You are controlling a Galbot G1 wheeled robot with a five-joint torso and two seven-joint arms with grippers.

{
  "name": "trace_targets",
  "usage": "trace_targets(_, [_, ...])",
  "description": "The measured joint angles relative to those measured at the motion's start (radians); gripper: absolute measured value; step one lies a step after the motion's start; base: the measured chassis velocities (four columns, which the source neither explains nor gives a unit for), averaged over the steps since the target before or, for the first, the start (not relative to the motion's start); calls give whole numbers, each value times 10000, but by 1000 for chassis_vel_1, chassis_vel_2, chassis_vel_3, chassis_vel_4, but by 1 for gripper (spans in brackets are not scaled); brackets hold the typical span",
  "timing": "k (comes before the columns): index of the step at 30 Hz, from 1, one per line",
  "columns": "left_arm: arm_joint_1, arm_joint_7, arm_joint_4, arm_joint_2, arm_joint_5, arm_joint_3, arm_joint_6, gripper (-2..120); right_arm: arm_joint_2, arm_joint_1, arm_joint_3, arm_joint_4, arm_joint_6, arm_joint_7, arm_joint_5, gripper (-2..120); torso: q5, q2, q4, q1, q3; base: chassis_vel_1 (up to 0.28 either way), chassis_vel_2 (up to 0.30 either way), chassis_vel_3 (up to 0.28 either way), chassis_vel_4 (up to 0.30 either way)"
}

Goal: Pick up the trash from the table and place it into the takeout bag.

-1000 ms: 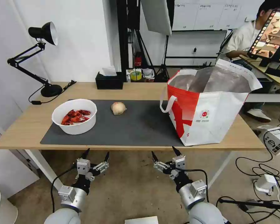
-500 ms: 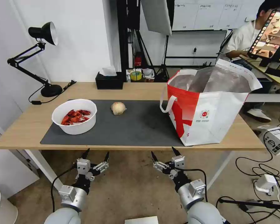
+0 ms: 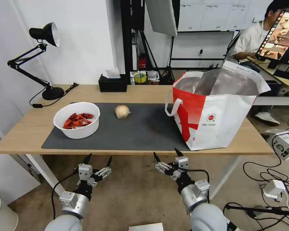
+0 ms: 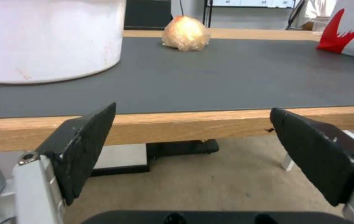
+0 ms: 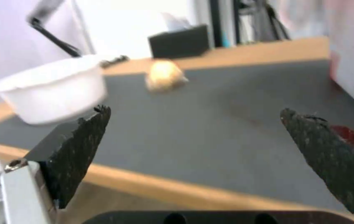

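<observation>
Left gripper (image 3: pixel 98 157) and right gripper (image 3: pixel 165 153): spread wide, empty, in front of the table (image 3: pixel 29 134) edge. Bowl (image 3: pixel 76 120), beige ball (image 3: pixel 122 111), takeout bag (image 3: pixel 215 112): on tabletop.

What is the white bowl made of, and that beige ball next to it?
The white bowl looks like smooth plastic, judging by its thin, even rim. The beige ball seems to be something wrapped in crinkly clear film: in the left wrist view its surface is wrinkled and glossy.
</observation>
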Motion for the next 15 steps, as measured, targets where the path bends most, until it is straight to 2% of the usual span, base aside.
trace_targets(5, [96,0,-37,-66,23,-25,-19,100,-314,1024,-223,-77,-6,-1029,766,100,1,0,-2,0,0,0,0,0,0])
trace_targets(8, [117,-3,-48,-98,47,-30,-25,100,-365,1741,-485,-301,-129,-1238,952,100,0,0,-2,0,0,0,0,0,0])
trace_targets(15, [230,-1,-128,-194,71,-155,-34,100,-150,3632,-1503,-1125,-432,-984,1204,100,0,-1,0,0,1,0,0,0,0])
